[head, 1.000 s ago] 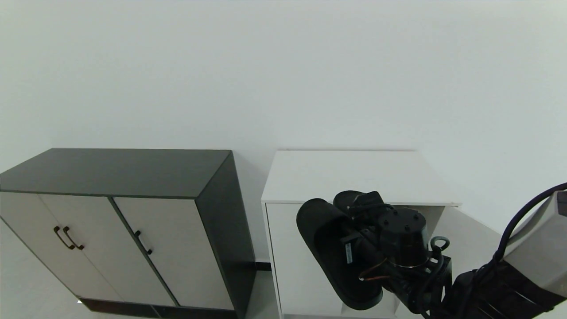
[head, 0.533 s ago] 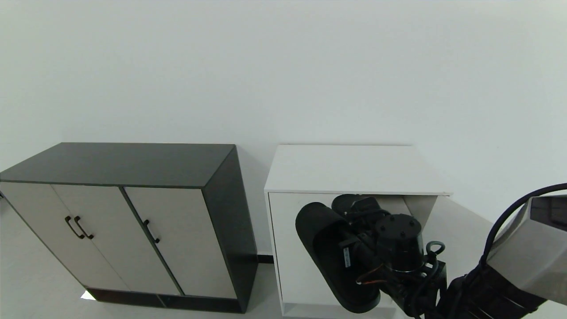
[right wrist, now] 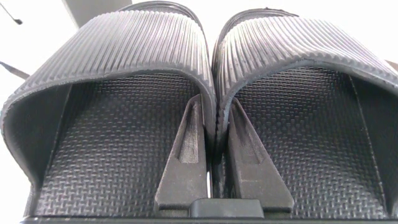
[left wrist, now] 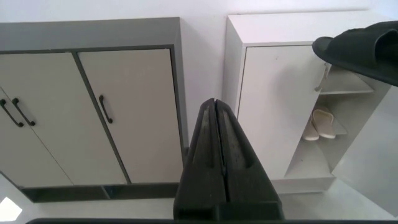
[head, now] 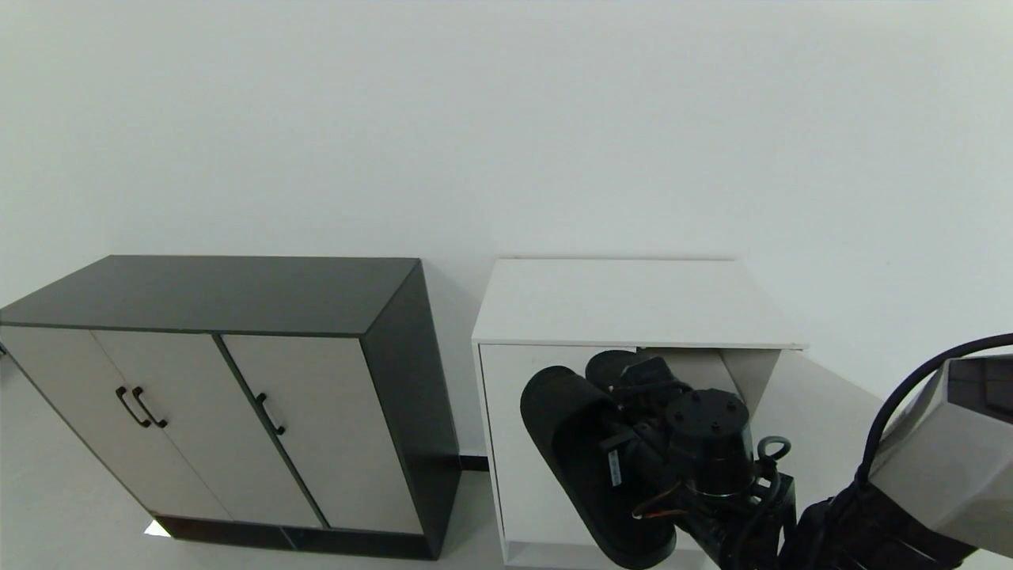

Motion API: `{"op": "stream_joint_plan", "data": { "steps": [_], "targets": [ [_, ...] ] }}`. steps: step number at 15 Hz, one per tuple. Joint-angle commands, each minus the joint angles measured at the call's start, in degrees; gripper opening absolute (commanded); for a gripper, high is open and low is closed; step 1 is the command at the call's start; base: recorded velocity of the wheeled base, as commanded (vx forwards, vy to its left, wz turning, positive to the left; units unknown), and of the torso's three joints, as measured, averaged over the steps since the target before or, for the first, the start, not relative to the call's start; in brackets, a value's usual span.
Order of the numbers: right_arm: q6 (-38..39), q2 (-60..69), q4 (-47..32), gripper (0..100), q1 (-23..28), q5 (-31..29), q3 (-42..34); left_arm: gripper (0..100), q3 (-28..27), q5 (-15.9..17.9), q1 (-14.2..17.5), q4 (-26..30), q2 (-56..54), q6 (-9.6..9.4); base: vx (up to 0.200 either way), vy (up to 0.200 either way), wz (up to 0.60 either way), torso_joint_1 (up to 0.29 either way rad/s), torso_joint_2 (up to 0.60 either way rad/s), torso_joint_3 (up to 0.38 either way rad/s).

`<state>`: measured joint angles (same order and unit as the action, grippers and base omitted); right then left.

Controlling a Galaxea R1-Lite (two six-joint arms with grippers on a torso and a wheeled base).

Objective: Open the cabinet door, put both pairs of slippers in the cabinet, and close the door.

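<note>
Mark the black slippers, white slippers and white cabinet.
black slippers [head: 574,451], head view, left slipper's body
white slippers [left wrist: 321,123], left wrist view, on one slipper
white cabinet [head: 625,301], head view, top panel

Black slipper pair [head: 570,427] is held side by side, raised before white cabinet [head: 625,301]; right door [head: 831,412] is swung open. Pale pair [left wrist: 323,123] is seen inside, below shelf [left wrist: 348,87].

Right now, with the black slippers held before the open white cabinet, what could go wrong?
The right hand pinches only the adjoining inner walls of the black slippers, so one might slip free in transit. The slippers hang near the top front edge of the white cabinet and could catch there. The white slippers already lie lower inside; a low entry might knock them.
</note>
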<state>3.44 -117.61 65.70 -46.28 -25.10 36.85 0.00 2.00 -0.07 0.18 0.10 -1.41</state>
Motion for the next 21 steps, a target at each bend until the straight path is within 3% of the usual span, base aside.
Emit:
{"op": "stream_joint_plan", "data": {
  "steps": [1,13,21],
  "targets": [
    [-0.01,-0.25,0.05,0,-0.04,-0.04,0.15,0,0.00,0.02,-0.01,-0.01,-0.01,0.01,0.000,-0.200,0.00,-0.002,0.00,0.002],
    [-0.01,0.98,3.47,0,-2.42,0.58,-2.57,0,0.00,0.02,-0.01,-0.01,-0.01,0.01,0.000,-0.200,0.00,0.005,0.00,0.002],
    [0.43,2.39,3.74,0,-3.47,0.40,-3.01,0,0.00,0.02,0.07,-0.01,-0.01,0.01,0.000,0.000,0.00,0.000,0.00,0.000]
  ]
}}
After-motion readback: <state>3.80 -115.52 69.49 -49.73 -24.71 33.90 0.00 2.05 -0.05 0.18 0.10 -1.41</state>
